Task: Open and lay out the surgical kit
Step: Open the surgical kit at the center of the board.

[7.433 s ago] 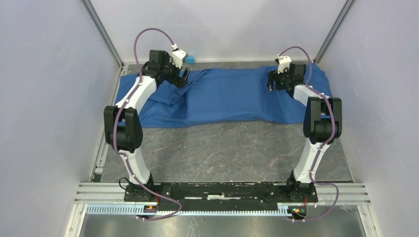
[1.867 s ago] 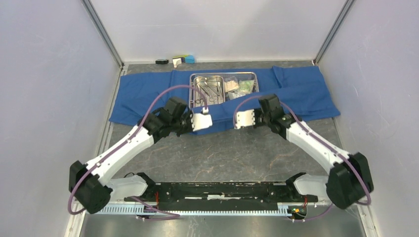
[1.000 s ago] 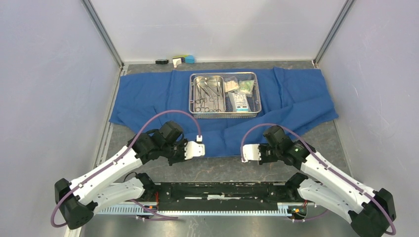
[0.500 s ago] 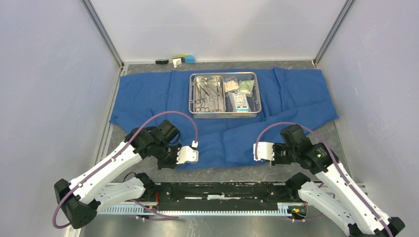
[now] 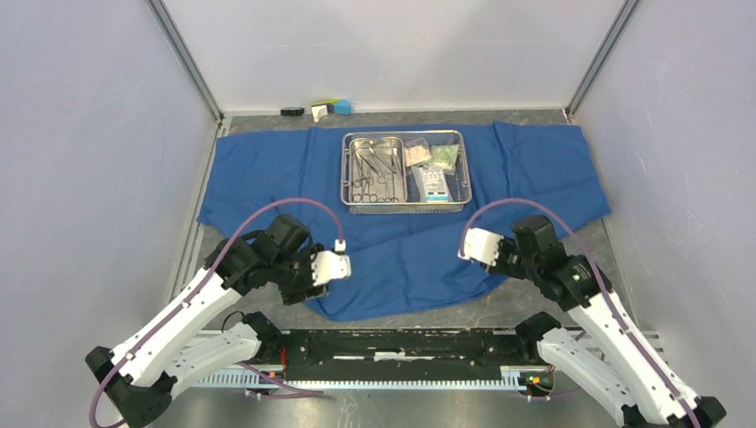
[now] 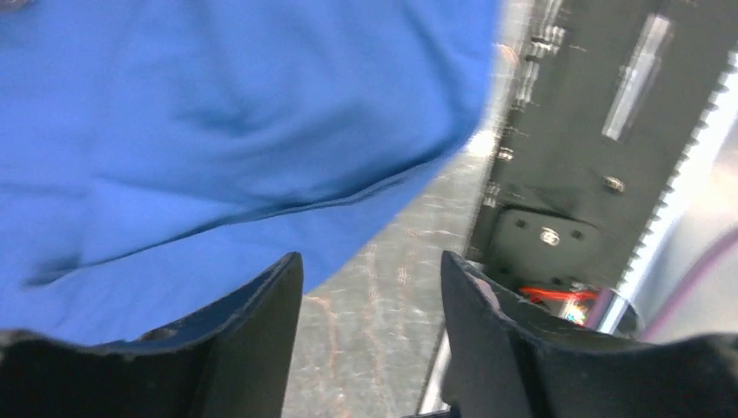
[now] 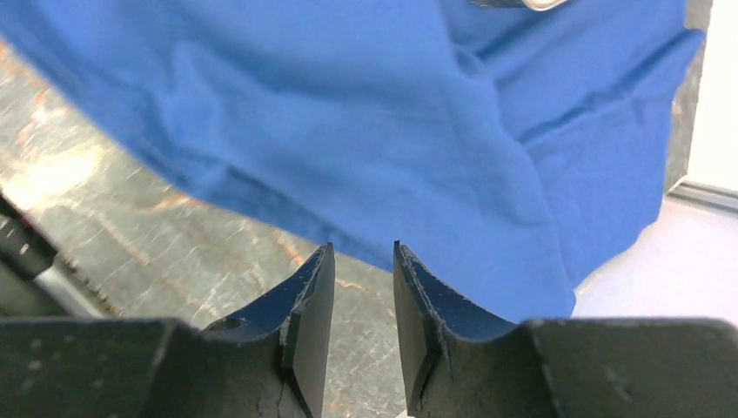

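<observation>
Half a second on, shows the near flap of the blue cloth wrap (image 5: 267, 169) drawn closer to the black base rail (image 5: 401, 343), its rounded hem lying on the grey table (image 5: 464, 314) just short of it. Puts the left gripper (image 6: 370, 261) slightly farther from the rail than before, over the flap's near left corner. Puts the right gripper (image 7: 364, 248) clearly farther out, over the flap's right edge. Leaves the steel mesh tray (image 5: 406, 209) where it was, at the far middle of the spread wrap. Keeps the inner pan (image 5: 379, 143) in its left half, the slim scissor-like instruments (image 5: 373, 171) in that pan, and the three small packets (image 5: 432, 183) in the right half.

Left fingers: spread wide, with nothing between them, only table and rail beyond. Right fingers: parted by a narrow gap, gripping nothing, with cloth and table showing past the tips.

Shows the flap's near left corner just below the left wrist in the top view. Blurs the left wrist view, so no fine folds to read there. Cuts the tray down to a sliver of metal at the top edge of the right wrist view. Renders the instruments too small to count, and the small black, white and blue items (image 5: 321, 110) by the far wall too small to name.
</observation>
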Controlling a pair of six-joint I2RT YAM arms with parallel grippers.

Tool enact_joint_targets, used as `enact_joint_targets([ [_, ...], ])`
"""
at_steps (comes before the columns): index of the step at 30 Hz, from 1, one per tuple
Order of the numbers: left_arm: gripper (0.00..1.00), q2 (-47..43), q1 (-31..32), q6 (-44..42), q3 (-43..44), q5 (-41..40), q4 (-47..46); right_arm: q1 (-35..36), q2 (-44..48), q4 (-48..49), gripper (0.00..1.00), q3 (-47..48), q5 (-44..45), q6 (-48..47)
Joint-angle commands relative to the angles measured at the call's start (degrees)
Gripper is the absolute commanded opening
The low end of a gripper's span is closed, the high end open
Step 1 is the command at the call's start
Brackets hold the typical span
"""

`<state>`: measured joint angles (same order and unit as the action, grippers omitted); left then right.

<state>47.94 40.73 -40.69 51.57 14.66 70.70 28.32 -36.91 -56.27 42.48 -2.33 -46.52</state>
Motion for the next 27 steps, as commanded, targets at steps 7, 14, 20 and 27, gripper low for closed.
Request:
enact_joint_targets([
  [7,0.79,11.7,-27.3,15.0,2.0,-16.9,-22.6,-1.4,-14.6,23.1,0.48,5.9,6.1,10.4],
  [14,0.85,20.7,-35.4,24.6,4.3,-17.3,-30.6,-1.6,-20.9,31.7,0.48,4.8,2.8,10.3],
  [20,0.88,26.8,-38.4,35.3,9.2,-19.9,-34.6,-1.6,-25.9,36.0,0.59,4.8,-5.3,9.6],
  [27,0.94,33.1,-38.7,49.8,11.1,-28.5,-36.2,-1.3,-30.2,41.1,0.63,5.6,-6.5,11.9],
])
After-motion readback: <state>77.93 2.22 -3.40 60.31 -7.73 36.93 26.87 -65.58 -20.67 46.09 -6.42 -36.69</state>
